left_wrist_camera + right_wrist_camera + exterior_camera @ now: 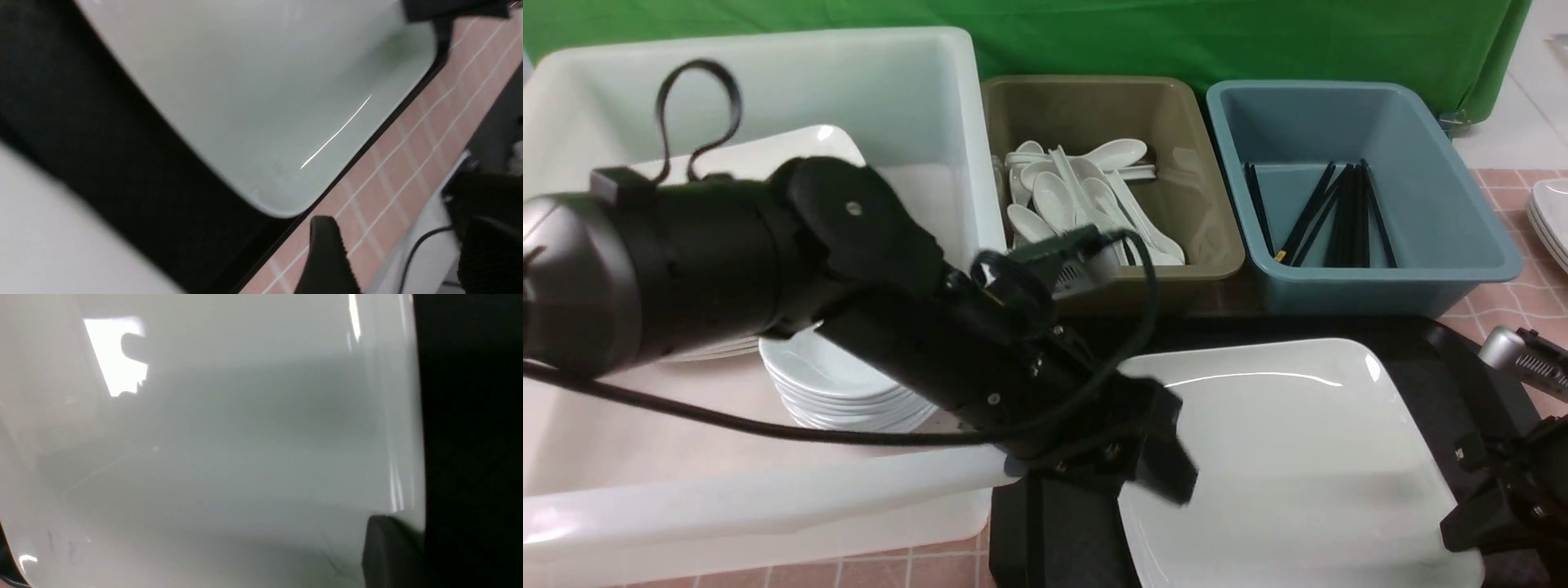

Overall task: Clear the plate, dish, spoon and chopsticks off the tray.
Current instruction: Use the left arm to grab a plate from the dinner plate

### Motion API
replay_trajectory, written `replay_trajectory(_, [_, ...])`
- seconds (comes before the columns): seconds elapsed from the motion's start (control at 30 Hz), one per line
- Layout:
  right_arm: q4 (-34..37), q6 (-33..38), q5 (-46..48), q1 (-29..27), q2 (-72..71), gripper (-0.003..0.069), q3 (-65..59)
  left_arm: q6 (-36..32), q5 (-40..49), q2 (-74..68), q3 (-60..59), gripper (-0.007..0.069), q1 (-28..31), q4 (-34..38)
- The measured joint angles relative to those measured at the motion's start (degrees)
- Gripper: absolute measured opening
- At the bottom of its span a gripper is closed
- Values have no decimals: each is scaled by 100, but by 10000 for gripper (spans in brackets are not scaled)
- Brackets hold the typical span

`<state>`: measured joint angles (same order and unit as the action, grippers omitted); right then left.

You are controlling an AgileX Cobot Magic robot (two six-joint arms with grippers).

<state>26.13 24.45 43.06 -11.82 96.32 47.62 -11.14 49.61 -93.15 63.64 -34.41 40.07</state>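
Where the plate lies: on the tray, just ahead of my left gripper, under my right gripper.
Left gripper: spread, empty.
Right gripper: pinching the plate's right edge.
Risk, I judge: glossy rim slips from a shallow pinch.
Surface: pink checked cloth; green backdrop.

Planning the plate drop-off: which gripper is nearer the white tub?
Left. The left gripper sits just off the near corner of the white tub, over the left edge of the plate. The right gripper is across the plate, at its right edge.
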Motion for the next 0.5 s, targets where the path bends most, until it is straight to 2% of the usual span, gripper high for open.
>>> replay_trajectory(0.03, [6,0,0,0,0,115,0,256,145,46,64,386,-11,-386])
replay_trajectory(0.07, [6,0,0,0,0,115,0,295,174,57,74,383,-11,-451])
replay_trajectory(0.17, [6,0,0,0,0,115,0,840,190,225,175,295,-6,-1021])
replay_trajectory(0.23, [0,0,-5,0,0,115,0,923,147,231,175,249,-6,-1026])
replay_trajectory(0.3, [-5,0,0,0,0,115,0,988,-128,155,150,119,-61,-983])
replay_trajectory(0.37, [-5,-5,-12,0,0,115,0,988,-404,51,150,45,-153,-977])
replay_trajectory(0.5, [-5,-5,-12,0,0,115,0,1190,-510,-240,169,-6,-257,-992])
